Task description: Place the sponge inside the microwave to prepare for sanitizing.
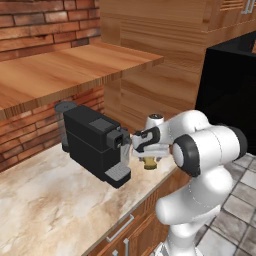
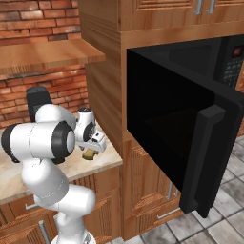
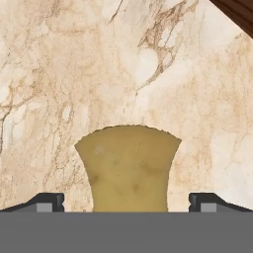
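Note:
The mustard-yellow sponge (image 3: 127, 168) lies on the marble counter (image 3: 59, 74), right below my hand. My gripper (image 3: 126, 202) is open, and its two dark fingertips (image 3: 48, 201) stand wide on either side of the sponge without touching it. From the base views the sponge (image 1: 150, 163) (image 2: 88, 154) peeks out beneath the hand, near the counter's right end. The black microwave (image 2: 181, 119) is built into the wooden cabinet to the right, and its door (image 2: 209, 157) is swung wide open toward the room.
A black coffee machine (image 1: 95, 142) stands on the counter just left of the hand. A wooden shelf (image 1: 60, 70) hangs over the counter against the brick wall. A wooden cabinet side (image 2: 102, 100) rises between counter and microwave. Tiled floor (image 2: 224, 224) lies below.

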{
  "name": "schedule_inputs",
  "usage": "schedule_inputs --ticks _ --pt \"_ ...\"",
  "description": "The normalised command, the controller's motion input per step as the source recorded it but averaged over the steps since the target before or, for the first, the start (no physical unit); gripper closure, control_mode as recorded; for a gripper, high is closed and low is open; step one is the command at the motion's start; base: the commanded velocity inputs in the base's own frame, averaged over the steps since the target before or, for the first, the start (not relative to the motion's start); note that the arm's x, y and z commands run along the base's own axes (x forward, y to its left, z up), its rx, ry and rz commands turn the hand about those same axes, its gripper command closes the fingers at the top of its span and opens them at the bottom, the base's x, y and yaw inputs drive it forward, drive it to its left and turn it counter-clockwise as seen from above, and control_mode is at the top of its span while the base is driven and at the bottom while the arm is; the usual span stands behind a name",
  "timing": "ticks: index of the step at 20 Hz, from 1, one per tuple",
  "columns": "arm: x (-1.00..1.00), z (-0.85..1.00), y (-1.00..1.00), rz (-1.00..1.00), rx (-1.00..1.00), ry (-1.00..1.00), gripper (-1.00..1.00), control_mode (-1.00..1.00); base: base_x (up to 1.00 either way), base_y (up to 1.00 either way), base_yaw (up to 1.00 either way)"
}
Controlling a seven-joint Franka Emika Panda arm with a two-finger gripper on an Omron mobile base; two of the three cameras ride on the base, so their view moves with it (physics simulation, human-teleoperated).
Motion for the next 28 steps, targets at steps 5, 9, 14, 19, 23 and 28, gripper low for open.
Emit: schedule_inputs --ticks 5,9,14,19,23,28 --pt "0.08 -0.23 0.00 0.00 0.00 0.00 -1.00 -1.00 0.00 0.00 0.00" --pt "0.07 -0.27 0.00 0.00 0.00 0.00 -1.00 -1.00 0.00 0.00 0.00" --pt "0.07 -0.09 0.00 0.00 0.00 0.00 -1.00 -1.00 0.00 0.00 0.00" --pt "0.00 -0.01 0.00 0.00 0.00 0.00 1.00 -1.00 0.00 0.00 0.00" --pt "0.00 0.00 0.00 0.00 0.00 0.00 1.00 -1.00 0.00 0.00 0.00" --pt "-0.05 0.01 0.00 0.00 0.00 0.00 1.00 -1.00 0.00 0.00 0.00"
